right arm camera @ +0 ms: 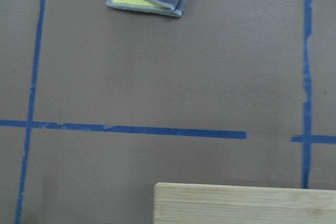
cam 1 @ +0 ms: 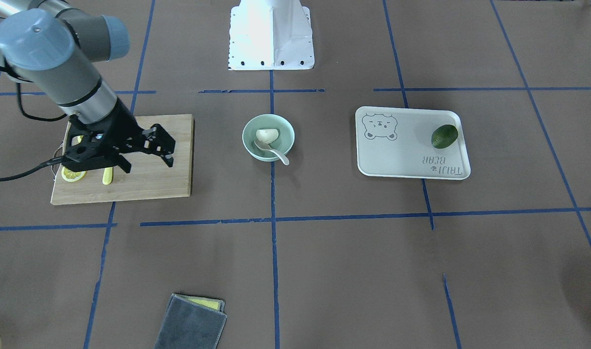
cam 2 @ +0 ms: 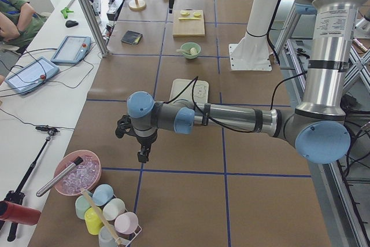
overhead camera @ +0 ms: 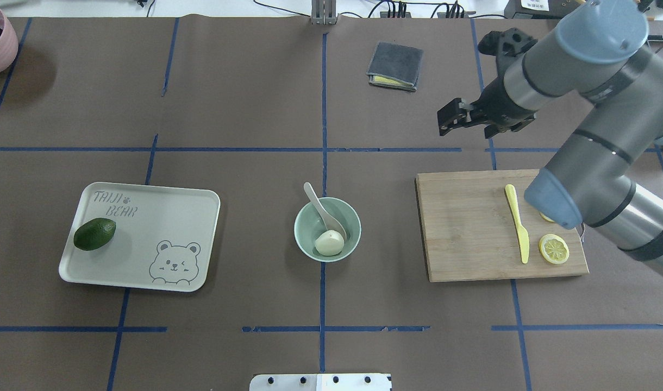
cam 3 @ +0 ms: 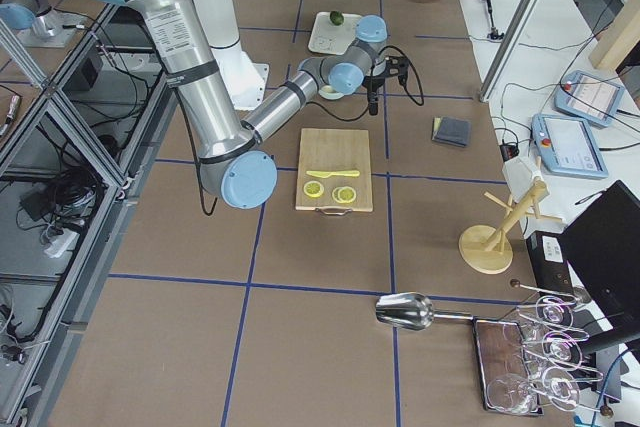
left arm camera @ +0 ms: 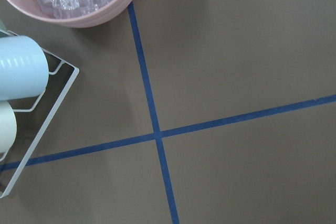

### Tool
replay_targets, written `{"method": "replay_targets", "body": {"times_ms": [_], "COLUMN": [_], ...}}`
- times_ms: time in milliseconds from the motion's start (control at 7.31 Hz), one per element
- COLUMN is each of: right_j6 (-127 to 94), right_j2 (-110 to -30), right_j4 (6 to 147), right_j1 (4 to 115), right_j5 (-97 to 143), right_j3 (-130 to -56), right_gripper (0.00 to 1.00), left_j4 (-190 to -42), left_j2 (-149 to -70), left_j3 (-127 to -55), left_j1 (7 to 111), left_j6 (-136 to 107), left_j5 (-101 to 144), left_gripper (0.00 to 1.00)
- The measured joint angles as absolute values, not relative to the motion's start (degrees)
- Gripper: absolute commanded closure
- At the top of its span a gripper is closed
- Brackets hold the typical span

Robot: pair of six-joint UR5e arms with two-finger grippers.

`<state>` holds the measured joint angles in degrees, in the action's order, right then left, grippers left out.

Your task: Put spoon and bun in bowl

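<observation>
I find the bun (overhead camera: 330,243) and spoon (overhead camera: 318,203) in the bowl (overhead camera: 303,231), with the spoon handle pointing away from the robot. The right hand (cam 1: 147,162), wide and empty, hangs by the board (overhead camera: 467,228) and is nearer. The left hand (cam 2: 141,153) is far off; it is wide open and empty.

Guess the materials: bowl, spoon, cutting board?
Bowl: smooth, even mint green with a soft sheen. Probably plastic or melamine, but glazed ceramic is possible.
Spoon: thin, pale beige, uniform colour, likely plastic.
Cutting board: light wood, perhaps bamboo, with lengthwise grain strips and a matte finish.
</observation>
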<state>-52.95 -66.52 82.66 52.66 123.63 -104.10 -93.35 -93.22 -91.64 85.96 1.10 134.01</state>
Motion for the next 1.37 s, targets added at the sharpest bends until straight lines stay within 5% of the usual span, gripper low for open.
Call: {"method": "replay_targets", "body": {"times_ms": [1368], "right_j6": [6.48], "right_j2": [-84.53], "right_j4": [91.42], "right_j1": [84.65], "right_j5": [136.53], "right_j3": [-90.37], "right_gripper": [0.0], "left_j4": [-89.97], "left_j2": [-92.84], "left_j3": [-92.24], "left_j1": [87.51], "left_j6": [4.57], "left_j5": [134.3], "left_gripper": [0.0]}}
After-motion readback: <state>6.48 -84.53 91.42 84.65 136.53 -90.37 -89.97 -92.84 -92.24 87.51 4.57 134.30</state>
